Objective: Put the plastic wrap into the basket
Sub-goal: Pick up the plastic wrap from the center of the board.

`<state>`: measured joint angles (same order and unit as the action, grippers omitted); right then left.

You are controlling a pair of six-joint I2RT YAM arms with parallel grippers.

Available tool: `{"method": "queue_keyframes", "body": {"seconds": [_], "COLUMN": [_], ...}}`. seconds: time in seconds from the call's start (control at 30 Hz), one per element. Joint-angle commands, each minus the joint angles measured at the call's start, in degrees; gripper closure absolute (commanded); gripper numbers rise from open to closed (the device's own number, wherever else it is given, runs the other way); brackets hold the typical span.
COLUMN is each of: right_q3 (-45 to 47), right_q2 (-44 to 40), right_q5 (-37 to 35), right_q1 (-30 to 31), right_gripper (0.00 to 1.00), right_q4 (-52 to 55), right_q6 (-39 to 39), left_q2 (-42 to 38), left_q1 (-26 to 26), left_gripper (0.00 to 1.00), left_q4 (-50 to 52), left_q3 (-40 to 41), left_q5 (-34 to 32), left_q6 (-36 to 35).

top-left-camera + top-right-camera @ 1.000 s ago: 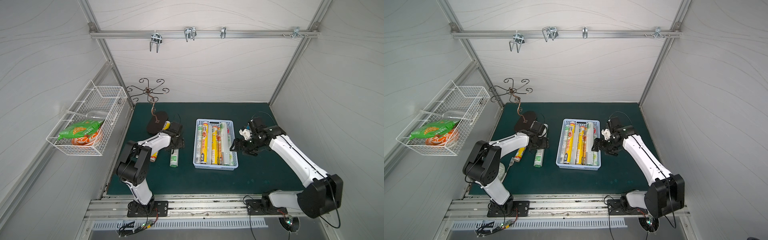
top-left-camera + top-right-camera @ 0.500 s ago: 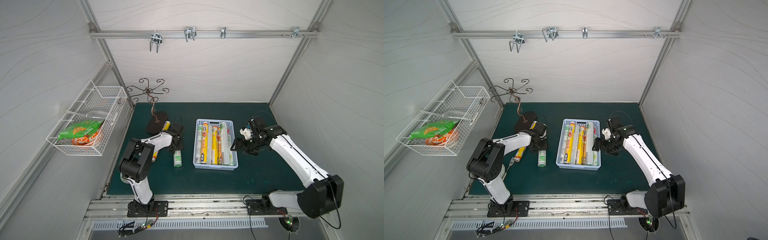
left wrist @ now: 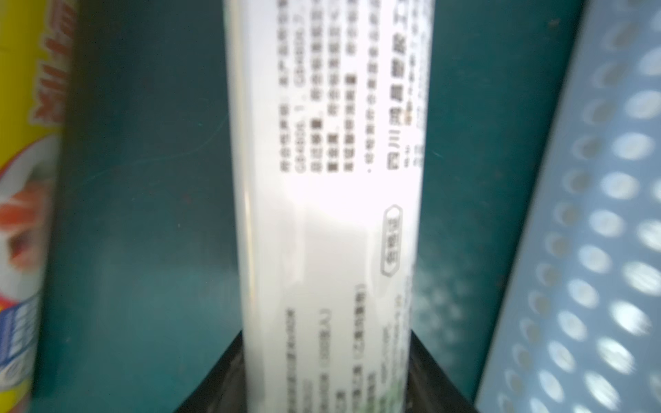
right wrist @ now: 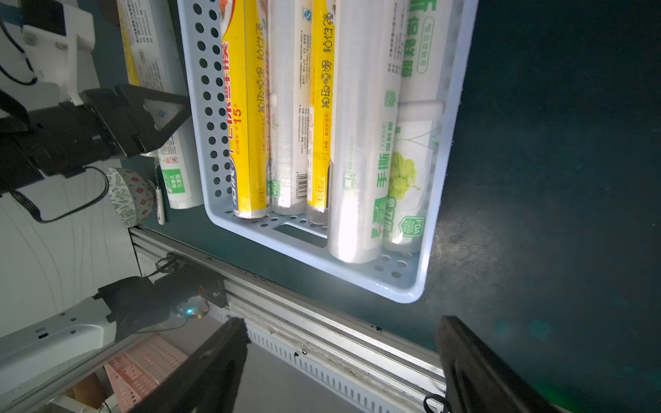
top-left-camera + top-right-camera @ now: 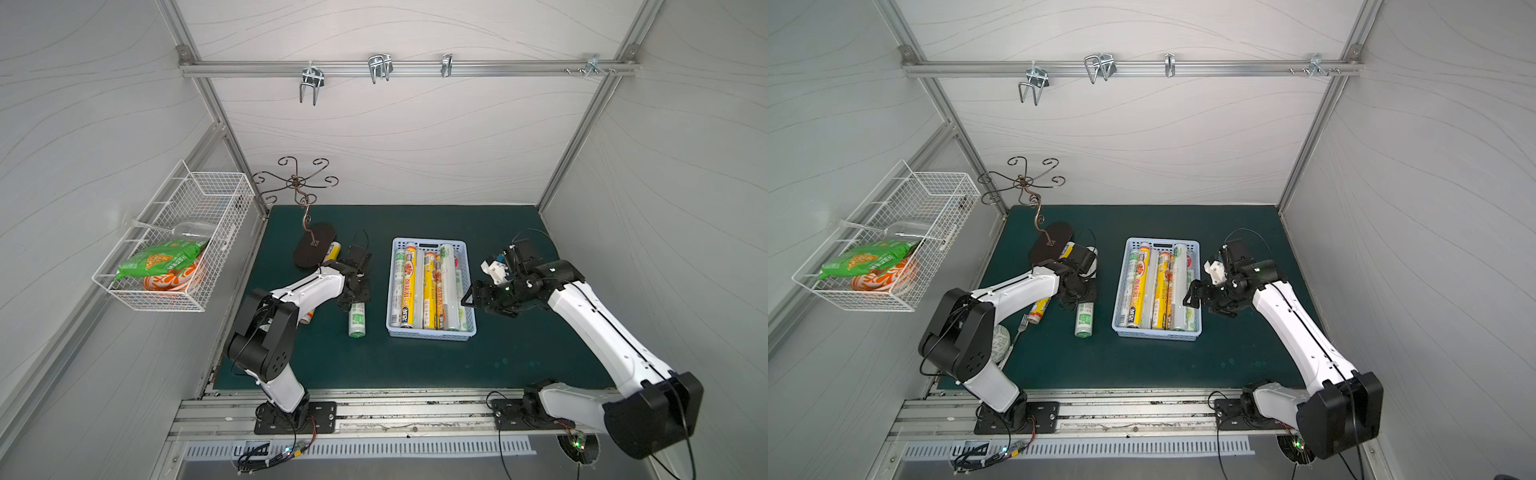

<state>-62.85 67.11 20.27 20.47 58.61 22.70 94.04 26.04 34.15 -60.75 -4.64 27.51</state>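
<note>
Clamped narrow in the left gripper (image 5: 352,294): white roll (image 5: 357,321) of plastic wrap, level and barely off the mat (image 5: 374,365) just beside the basket (image 5: 432,335). Probably light, stiff, slick; best pinched mid-length to stay level. Opposite side of basket: right gripper (image 5: 469,298) spread wide, empty. Inside basket: more rolls (image 5: 428,286), lengthwise.

Both top views are bright and evenly lit from above, with soft shadows on the desk (image 5: 415,361) and posts bowing at the edges. The left wrist view is blurred, its white roll (image 3: 329,214) blown out. In the right wrist view, glare streaks a clear roll (image 4: 357,161), and the right gripper (image 4: 341,321) is unfocused.
</note>
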Motion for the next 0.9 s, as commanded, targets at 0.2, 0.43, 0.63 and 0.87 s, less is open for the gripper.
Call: {"method": "queue_keyframes", "body": {"seconds": [0.2, 0.43, 0.63, 0.87], "right_q3": [9.24, 10.81, 8.49, 7.43], "right_q2": [-12.76, -13.20, -9.66, -8.97], "right_q5": [1.46, 0.21, -2.92, -7.57], "right_q1": [0.04, 0.11, 0.14, 0.05], "right_gripper": [0.14, 0.14, 0.13, 0.12], "right_q4": [-6.88, -5.46, -4.47, -3.29], "right_q6": [8.57, 7.40, 4.40, 3.05], "left_q2": [-4.68, -4.98, -3.06, 3.20], "left_q1": [12.24, 15.26, 17.24, 17.98], "left_gripper": [0.62, 0.62, 0.62, 0.62], "left_q4": [6.60, 8.52, 3.63, -0.49], "left_q3": [-10.06, -14.36, -17.52, -24.52], "left_q5": [-7.52, -7.73, -0.03, 4.99], "left_q6": [4.43, 6.22, 9.23, 13.07]}}
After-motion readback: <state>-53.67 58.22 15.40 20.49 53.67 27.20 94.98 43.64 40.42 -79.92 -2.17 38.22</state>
